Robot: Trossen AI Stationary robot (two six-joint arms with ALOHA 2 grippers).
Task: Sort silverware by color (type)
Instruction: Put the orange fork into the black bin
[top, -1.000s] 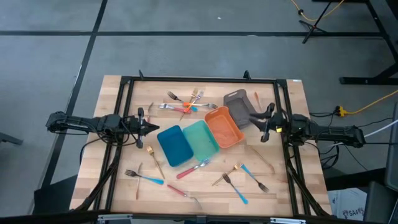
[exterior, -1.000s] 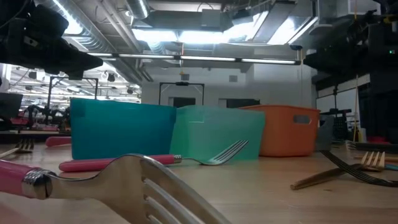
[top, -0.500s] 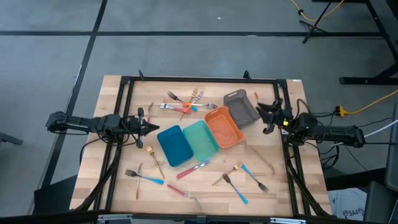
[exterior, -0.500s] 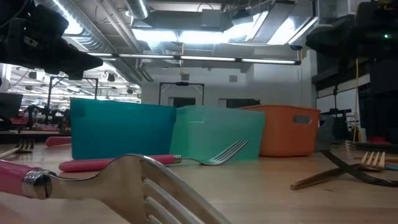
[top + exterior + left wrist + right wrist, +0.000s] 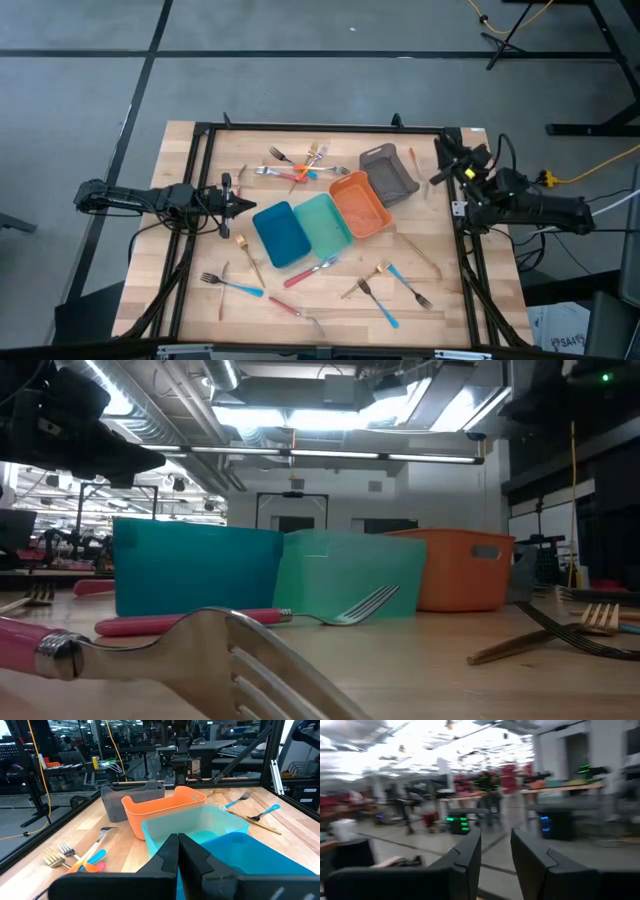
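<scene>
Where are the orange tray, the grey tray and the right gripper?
orange tray (image 5: 361, 204): high view, inside floor.
grey tray (image 5: 388, 173): high view, inside floor.
right gripper (image 5: 442, 152): high view, between its fingertips.

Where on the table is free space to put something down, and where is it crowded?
Bare wood lies left of the blue tray, and beyond the grey tray along the far edge. Crowded: the fork cluster behind the trays and the scattered forks in front.

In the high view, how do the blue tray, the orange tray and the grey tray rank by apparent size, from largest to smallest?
1. Blue tray and orange tray: they look about alike, so I do not rank them.
2. Grey tray: it looks the smallest.
</scene>
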